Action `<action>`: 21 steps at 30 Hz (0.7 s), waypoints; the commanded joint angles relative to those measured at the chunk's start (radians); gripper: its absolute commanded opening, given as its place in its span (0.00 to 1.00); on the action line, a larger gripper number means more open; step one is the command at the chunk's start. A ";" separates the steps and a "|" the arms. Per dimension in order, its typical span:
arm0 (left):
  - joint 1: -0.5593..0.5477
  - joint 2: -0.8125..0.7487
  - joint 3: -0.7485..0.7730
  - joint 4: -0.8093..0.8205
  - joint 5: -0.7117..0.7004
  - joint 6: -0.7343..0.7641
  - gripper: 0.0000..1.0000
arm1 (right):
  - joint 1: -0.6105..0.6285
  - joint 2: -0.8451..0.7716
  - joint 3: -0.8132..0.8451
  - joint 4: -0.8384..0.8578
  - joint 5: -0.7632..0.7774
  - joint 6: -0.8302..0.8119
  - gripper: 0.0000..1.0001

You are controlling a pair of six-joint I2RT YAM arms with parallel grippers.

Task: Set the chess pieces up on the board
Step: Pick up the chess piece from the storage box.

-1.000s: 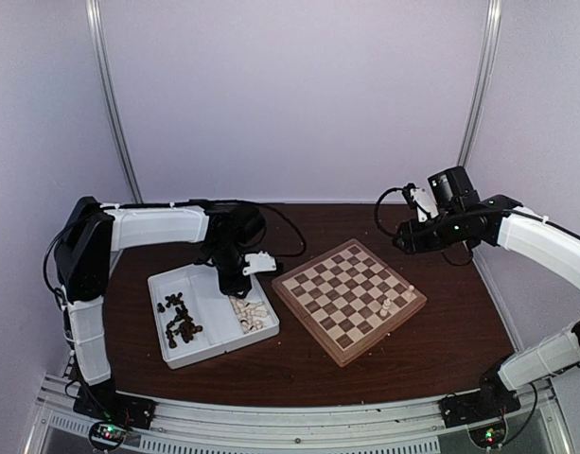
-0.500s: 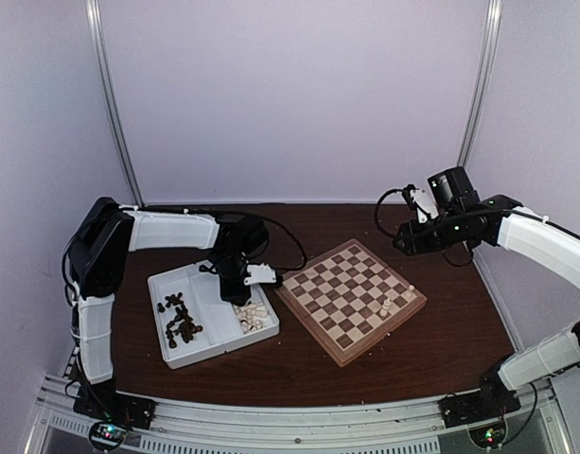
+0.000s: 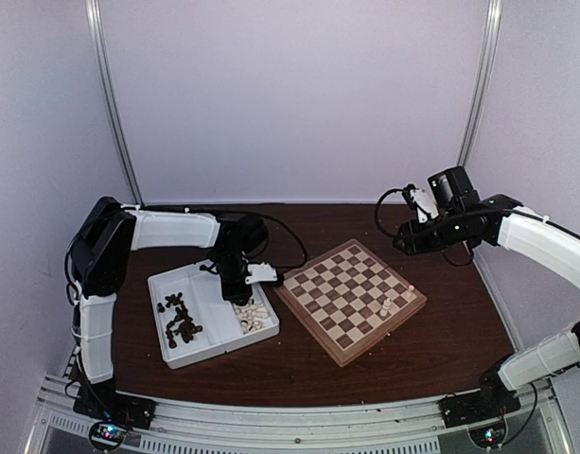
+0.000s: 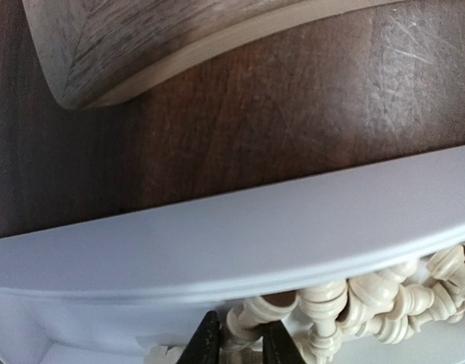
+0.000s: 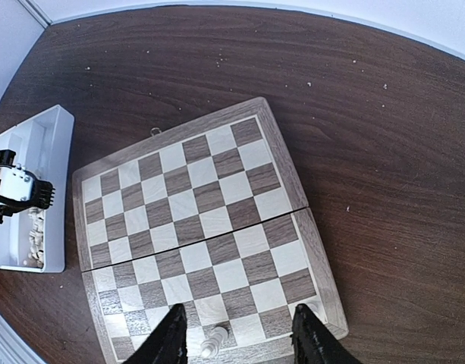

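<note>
Board (image 3: pixel 337 284) sits right of the tray (image 3: pixel 190 274). My left gripper (image 4: pixel 240 345) is down among its cream pieces (image 4: pixel 384 303), fingers flanking one; I cannot tell if it's gripped. Right gripper (image 5: pixel 240 341) hangs spread, empty, over the board.

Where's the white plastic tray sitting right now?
In the top view, the white two-compartment plastic tray sits left of the checkered wooden chessboard, close to its left corner.
</note>
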 commanded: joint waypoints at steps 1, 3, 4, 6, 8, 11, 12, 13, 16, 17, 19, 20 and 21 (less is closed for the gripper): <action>0.008 -0.033 0.020 -0.014 0.065 -0.060 0.18 | 0.002 -0.004 0.025 0.004 -0.015 0.009 0.47; 0.009 -0.056 0.022 -0.008 0.064 -0.096 0.18 | 0.003 -0.003 0.025 0.006 -0.021 0.010 0.47; 0.009 -0.066 0.025 -0.007 0.066 -0.118 0.18 | 0.002 -0.003 0.025 0.007 -0.022 0.011 0.47; 0.009 -0.077 0.036 -0.012 0.071 -0.166 0.18 | 0.002 -0.003 0.025 0.009 -0.026 0.011 0.47; 0.009 -0.085 0.042 -0.027 0.075 -0.212 0.18 | 0.002 -0.002 0.024 0.013 -0.029 0.013 0.47; 0.010 -0.101 0.035 -0.033 0.080 -0.301 0.16 | 0.003 -0.003 0.015 0.024 -0.035 0.016 0.47; 0.012 -0.107 0.031 -0.034 0.086 -0.332 0.15 | 0.005 -0.001 0.014 0.025 -0.032 0.016 0.47; 0.014 -0.113 0.026 -0.033 0.095 -0.362 0.14 | 0.007 0.000 0.013 0.026 -0.028 0.015 0.47; 0.024 -0.153 -0.011 0.006 0.158 -0.460 0.12 | 0.027 -0.003 0.007 0.044 -0.028 0.015 0.48; 0.026 -0.171 -0.030 0.037 0.188 -0.496 0.12 | 0.036 -0.007 -0.002 0.059 -0.032 0.016 0.48; 0.026 -0.212 -0.072 0.120 0.251 -0.581 0.15 | 0.056 -0.016 -0.020 0.097 -0.052 0.024 0.48; 0.026 -0.230 -0.090 0.169 0.285 -0.626 0.16 | 0.069 -0.021 -0.029 0.123 -0.062 0.030 0.48; 0.027 -0.244 -0.103 0.209 0.319 -0.665 0.17 | 0.082 -0.024 -0.037 0.149 -0.076 0.037 0.48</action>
